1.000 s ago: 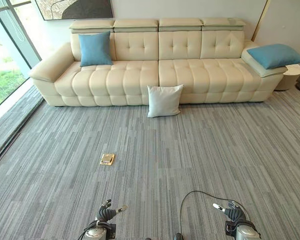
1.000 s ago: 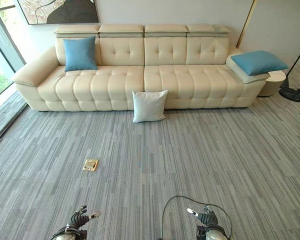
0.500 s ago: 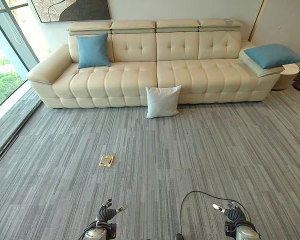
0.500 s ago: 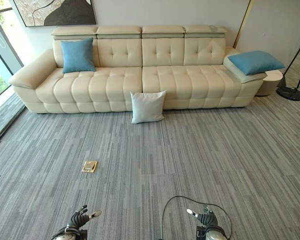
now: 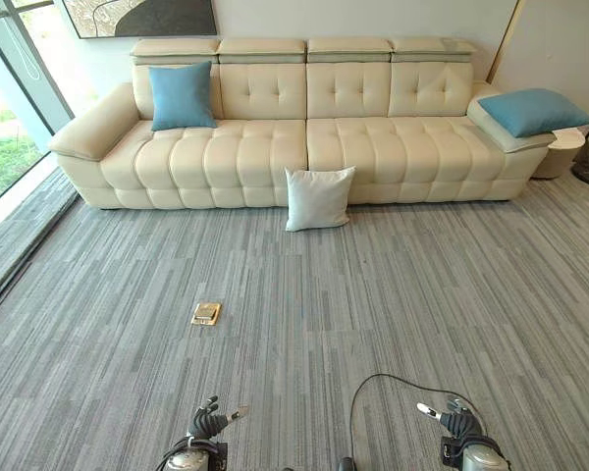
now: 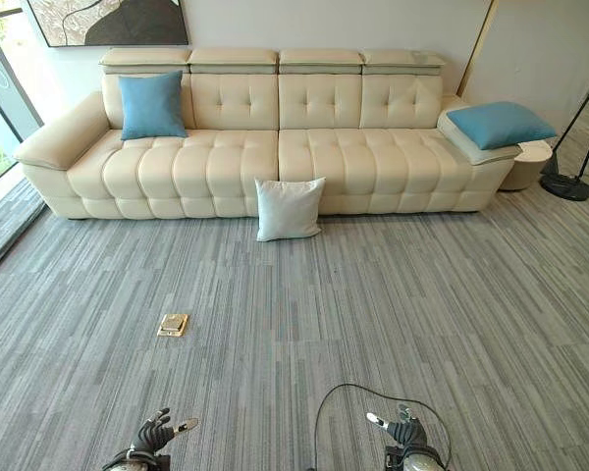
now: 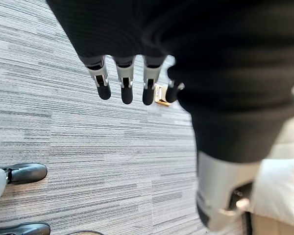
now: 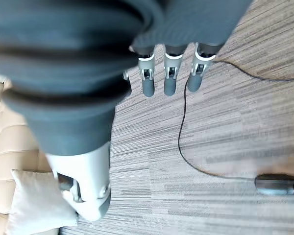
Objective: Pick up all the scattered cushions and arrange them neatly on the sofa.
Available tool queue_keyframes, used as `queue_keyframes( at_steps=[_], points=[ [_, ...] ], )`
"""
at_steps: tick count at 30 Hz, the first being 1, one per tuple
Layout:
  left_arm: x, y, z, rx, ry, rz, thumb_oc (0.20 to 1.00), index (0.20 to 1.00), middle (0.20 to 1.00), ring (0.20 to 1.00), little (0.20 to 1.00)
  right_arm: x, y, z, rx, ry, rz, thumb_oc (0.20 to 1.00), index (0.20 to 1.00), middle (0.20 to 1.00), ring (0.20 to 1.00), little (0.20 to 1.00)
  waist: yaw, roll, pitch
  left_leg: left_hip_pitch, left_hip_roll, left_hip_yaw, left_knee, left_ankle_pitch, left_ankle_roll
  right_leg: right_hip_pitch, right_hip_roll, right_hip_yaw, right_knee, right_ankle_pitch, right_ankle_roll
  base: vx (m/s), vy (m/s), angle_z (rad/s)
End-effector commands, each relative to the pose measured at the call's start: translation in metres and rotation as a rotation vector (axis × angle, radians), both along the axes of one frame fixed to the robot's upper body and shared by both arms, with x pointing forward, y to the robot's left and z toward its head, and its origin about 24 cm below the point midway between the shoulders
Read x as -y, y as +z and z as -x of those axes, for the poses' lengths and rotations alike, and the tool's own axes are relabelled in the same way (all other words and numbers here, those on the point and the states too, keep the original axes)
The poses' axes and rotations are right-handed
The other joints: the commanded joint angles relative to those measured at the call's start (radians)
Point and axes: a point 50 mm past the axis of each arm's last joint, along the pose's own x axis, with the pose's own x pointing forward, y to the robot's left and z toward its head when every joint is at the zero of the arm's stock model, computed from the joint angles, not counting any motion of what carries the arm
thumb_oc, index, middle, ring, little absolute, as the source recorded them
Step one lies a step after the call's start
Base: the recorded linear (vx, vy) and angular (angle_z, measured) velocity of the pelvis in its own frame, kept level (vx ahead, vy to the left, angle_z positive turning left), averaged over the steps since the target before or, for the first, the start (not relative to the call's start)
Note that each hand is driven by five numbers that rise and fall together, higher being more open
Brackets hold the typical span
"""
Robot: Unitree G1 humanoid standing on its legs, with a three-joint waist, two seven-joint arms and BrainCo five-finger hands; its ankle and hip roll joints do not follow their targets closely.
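Observation:
A pale grey-white cushion (image 5: 318, 197) stands on the carpet, leaning against the front of the cream sofa (image 5: 265, 147) near its middle. One blue cushion (image 5: 182, 95) stands upright against the sofa's back at the left end. Another blue cushion (image 5: 533, 110) lies on the sofa's right armrest. My left hand (image 5: 208, 424) and right hand (image 5: 454, 422) hang low at the near edge of the carpet, far from the sofa. Both are open with relaxed fingers and hold nothing. The pale cushion (image 7: 277, 192) also appears in the left wrist view and the same cushion (image 8: 35, 205) in the right wrist view.
A small brass floor socket (image 5: 206, 313) sits in the carpet to the left of centre. A floor lamp base (image 6: 566, 184) stands right of the sofa beside a round side table (image 5: 566, 147). A glass wall (image 5: 10, 108) runs along the left. A painting (image 5: 142, 16) hangs above the sofa.
The whole picture has shifted slightly, so the camera has moved a little. The cushions and both hands keep their places.

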Motion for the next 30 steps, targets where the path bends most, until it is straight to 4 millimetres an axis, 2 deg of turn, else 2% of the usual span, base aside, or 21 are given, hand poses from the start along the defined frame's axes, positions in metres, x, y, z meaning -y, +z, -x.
queue_keyframes(
  at_steps=[1,5,9,16,20,21,22,25,28,30],
  points=[
    [-0.003,0.008,-0.022,0.068,0.017,-0.029,1.0,1.0,1.0,1.0,1.0,0.003,0.019,-0.032,0.129,0.021,0.079,1.0,1.0,1.0,1.0,1.0,-0.025,0.003,0.035,-0.005,-0.007,0.01,0.001,-0.1,-0.023,0.029,-0.004,-0.012,0.002,-0.188,0.057,0.02,0.029,-0.04],
    [-0.004,0.003,-0.013,0.034,0.01,-0.026,1.0,1.0,1.0,1.0,1.0,-0.001,0.013,-0.024,0.091,0.03,0.042,1.0,1.0,1.0,1.0,1.0,-0.02,0.004,0.043,-0.021,-0.007,0.015,0.001,-0.097,-0.023,0.014,-0.005,-0.013,0.002,-0.188,0.058,0.07,0.029,-0.03],
    [-0.003,0.002,-0.01,0.023,0.0,-0.029,1.0,1.0,1.0,1.0,1.0,0.001,0.013,-0.024,0.09,0.037,0.052,1.0,1.0,1.0,1.0,1.0,-0.018,0.005,0.048,-0.025,-0.01,0.012,0.001,-0.101,-0.02,0.011,-0.007,-0.015,0.002,-0.192,0.061,0.07,0.043,0.0],
    [-0.007,0.006,-0.014,0.039,-0.017,-0.059,1.0,1.0,1.0,1.0,1.0,0.006,0.023,-0.036,0.15,0.02,0.056,1.0,1.0,1.0,1.0,1.0,-0.013,0.009,0.061,-0.031,-0.028,0.007,0.001,-0.122,0.011,0.014,-0.022,-0.004,0.003,-0.192,0.066,0.09,0.095,-0.01],
    [-0.01,0.011,-0.025,0.076,-0.008,-0.073,1.0,1.0,1.0,1.0,1.0,0.007,0.026,-0.042,0.168,0.008,0.062,1.0,1.0,1.0,1.0,1.0,-0.015,0.021,0.085,-0.033,-0.036,-0.001,0.001,-0.128,0.038,-0.081,-0.033,-0.004,0.19,-0.242,0.076,0.04,0.121,-0.02],
    [-0.01,0.011,-0.025,0.076,-0.008,-0.073,1.0,1.0,1.0,1.0,1.0,0.007,0.026,-0.042,0.168,0.008,0.062,1.0,1.0,1.0,1.0,1.0,-0.015,0.02,0.083,-0.034,-0.036,-0.001,0.001,-0.127,0.038,-0.085,-0.033,-0.004,0.196,-0.245,0.077,0.0,0.171,-0.06],
    [-0.01,0.016,-0.032,0.106,-0.004,-0.075,1.0,1.0,1.0,1.0,1.0,0.007,0.028,-0.045,0.181,0.015,0.065,1.0,1.0,1.0,1.0,1.0,-0.017,0.027,0.104,-0.03,-0.045,0.0,0.001,-0.134,0.052,-0.164,-0.047,-0.007,0.345,-0.236,0.092,-0.02,0.162,-0.08],
    [-0.007,0.023,-0.044,0.154,-0.003,-0.068,1.0,1.0,1.0,1.0,1.0,0.006,0.03,-0.047,0.184,0.037,0.077,1.0,1.0,1.0,1.0,1.0,-0.025,0.034,0.142,-0.002,-0.05,0.008,0.001,-0.146,0.057,-0.292,-0.058,-0.022,0.555,-0.212,0.094,0.06,0.142,-0.21],
    [-0.005,0.026,-0.05,0.178,-0.001,-0.059,1.0,1.0,1.0,1.0,1.0,0.006,0.031,-0.049,0.189,0.042,0.081,1.0,1.0,1.0,1.0,1.0,-0.026,0.037,0.158,0.022,-0.046,0.012,0.001,-0.155,0.048,-0.334,-0.05,-0.039,0.511,-0.208,0.091,0.14,0.003,0.03],
    [-0.002,0.028,-0.053,0.194,-0.009,-0.049,1.0,1.0,1.0,1.0,1.0,0.008,0.034,-0.051,0.202,0.038,0.09,1.0,1.0,1.0,1.0,1.0,-0.028,0.039,0.169,0.05,-0.04,0.009,0.001,-0.17,0.037,-0.338,-0.04,-0.064,0.368,-0.171,0.093,0.26,-0.108,-0.06]
  ],
)
